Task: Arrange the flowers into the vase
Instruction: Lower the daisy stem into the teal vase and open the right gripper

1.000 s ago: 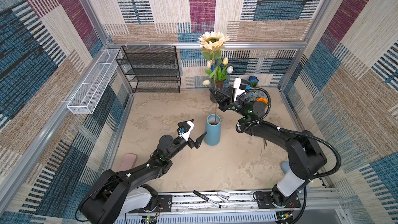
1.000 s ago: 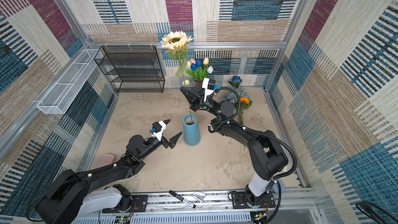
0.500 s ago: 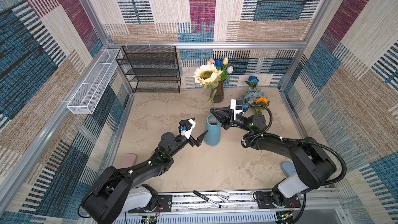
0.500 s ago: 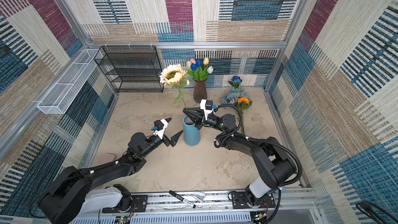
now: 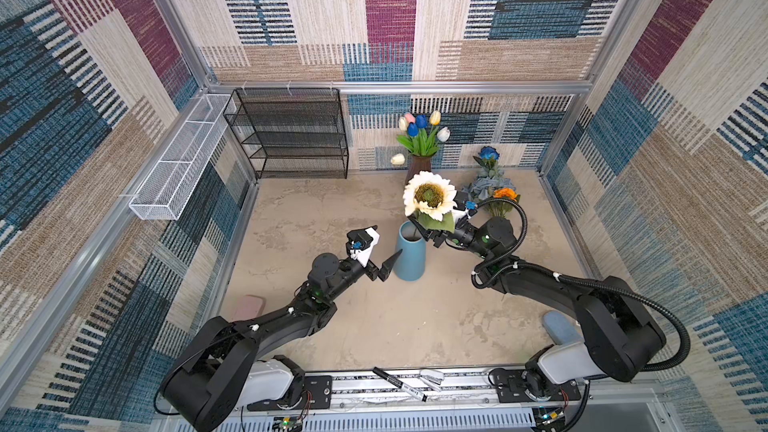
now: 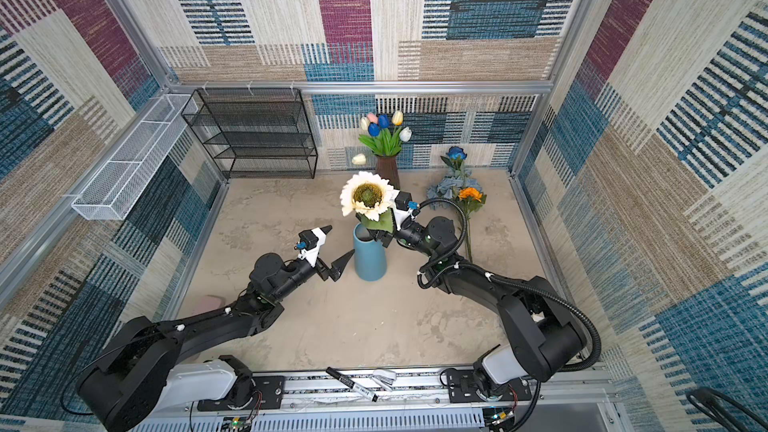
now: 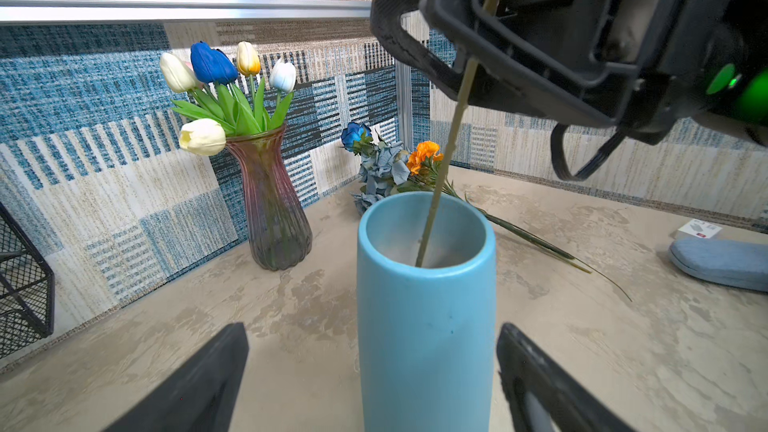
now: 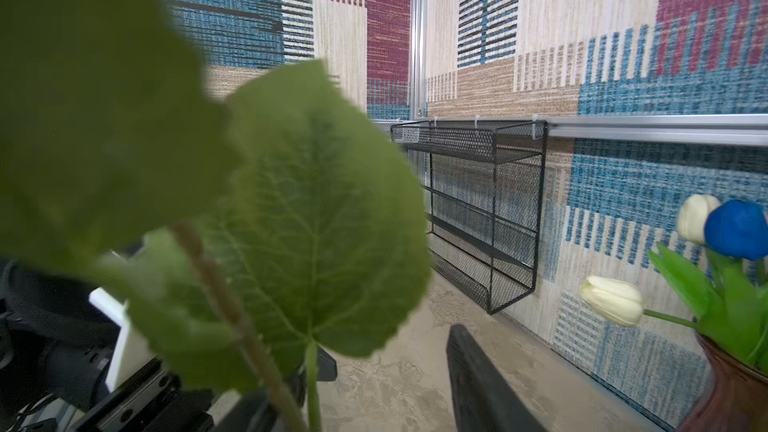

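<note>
Lab test cell: alu frame [image 5: 399,87], carpet-clad walls [image 5: 324,2].

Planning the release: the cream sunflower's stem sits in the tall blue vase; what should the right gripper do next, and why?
Probably ease the right gripper back, clear of the cream sunflower: its stem reaches inside the tall blue vase, and the jaws stand apart around it, so nothing needs holding.

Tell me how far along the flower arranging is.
Done: the sunflower stands in the blue vase; tulips sit in the brown vase. In hand: the right fingers sit open around its stem, the left fingers open, flanking the blue vase. Left: the blue rose, grey-blue bunch and orange flower lie on the table.
</note>
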Action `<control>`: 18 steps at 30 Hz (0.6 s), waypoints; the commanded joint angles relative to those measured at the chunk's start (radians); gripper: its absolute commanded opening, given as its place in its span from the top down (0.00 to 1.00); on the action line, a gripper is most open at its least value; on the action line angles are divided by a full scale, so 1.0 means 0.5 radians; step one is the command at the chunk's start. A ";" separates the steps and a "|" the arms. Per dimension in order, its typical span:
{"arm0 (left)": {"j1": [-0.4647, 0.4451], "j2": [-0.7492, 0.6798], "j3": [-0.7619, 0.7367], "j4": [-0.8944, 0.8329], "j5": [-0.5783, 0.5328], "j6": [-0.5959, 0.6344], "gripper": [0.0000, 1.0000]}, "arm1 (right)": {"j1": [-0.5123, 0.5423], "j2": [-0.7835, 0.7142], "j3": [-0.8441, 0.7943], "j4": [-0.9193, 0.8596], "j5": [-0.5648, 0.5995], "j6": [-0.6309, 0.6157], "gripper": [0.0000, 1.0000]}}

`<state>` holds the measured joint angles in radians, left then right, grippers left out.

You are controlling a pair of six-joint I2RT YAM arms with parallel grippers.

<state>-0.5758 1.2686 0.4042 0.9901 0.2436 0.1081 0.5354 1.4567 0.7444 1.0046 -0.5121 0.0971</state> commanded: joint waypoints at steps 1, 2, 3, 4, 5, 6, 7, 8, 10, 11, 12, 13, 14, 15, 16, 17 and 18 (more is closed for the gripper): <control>0.001 0.012 0.030 0.014 0.019 0.063 0.04 | 0.000 -0.015 0.082 -0.245 0.204 -0.060 0.43; 0.001 0.018 0.032 0.020 0.012 0.063 0.04 | 0.000 -0.002 0.129 -0.327 0.233 -0.066 0.46; 0.001 0.029 0.035 0.035 0.006 0.063 0.04 | 0.000 0.017 0.175 -0.392 0.230 -0.077 0.48; 0.001 0.039 0.035 0.057 0.010 0.061 0.04 | 0.000 0.039 0.227 -0.467 0.224 -0.086 0.52; 0.001 0.050 0.041 0.067 0.013 0.060 0.04 | 0.000 0.054 0.261 -0.507 0.217 -0.080 0.57; 0.001 0.060 0.047 0.074 0.020 0.056 0.04 | 0.000 0.068 0.292 -0.532 0.194 -0.072 0.66; 0.002 0.067 0.050 0.080 0.024 0.054 0.04 | -0.001 0.083 0.319 -0.564 0.166 -0.071 0.71; 0.001 0.072 0.054 0.080 0.024 0.051 0.04 | 0.000 0.099 0.357 -0.602 0.137 -0.067 0.71; 0.000 0.078 0.052 0.091 0.023 0.044 0.04 | 0.000 0.142 0.463 -0.718 0.113 -0.045 0.71; 0.001 0.077 0.051 0.095 0.023 0.043 0.04 | 0.000 0.163 0.512 -0.774 0.109 -0.036 0.72; 0.001 0.077 0.050 0.095 0.022 0.044 0.04 | 0.002 0.188 0.570 -0.845 0.096 -0.028 0.73; 0.001 0.075 0.045 0.091 0.021 0.046 0.04 | 0.000 0.212 0.628 -0.918 0.076 -0.023 0.75; 0.001 0.074 0.045 0.093 0.017 0.047 0.04 | 0.000 0.226 0.671 -0.966 0.065 -0.011 0.77; 0.003 0.071 0.042 0.091 0.016 0.050 0.04 | 0.000 0.239 0.701 -0.998 0.047 0.002 0.80; 0.001 0.071 0.040 0.092 0.013 0.051 0.04 | 0.000 0.246 0.725 -1.030 0.038 0.015 0.81; 0.002 0.071 0.041 0.092 0.006 0.051 0.04 | 0.000 0.246 0.746 -1.057 0.043 0.027 0.81; 0.001 0.070 0.039 0.093 0.004 0.049 0.04 | 0.000 0.247 0.766 -1.093 0.057 0.037 0.81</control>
<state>-0.5758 1.3067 0.4221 1.0039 0.2432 0.1116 0.5354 1.5764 1.1046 0.5358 -0.4667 0.0902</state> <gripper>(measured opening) 0.962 0.192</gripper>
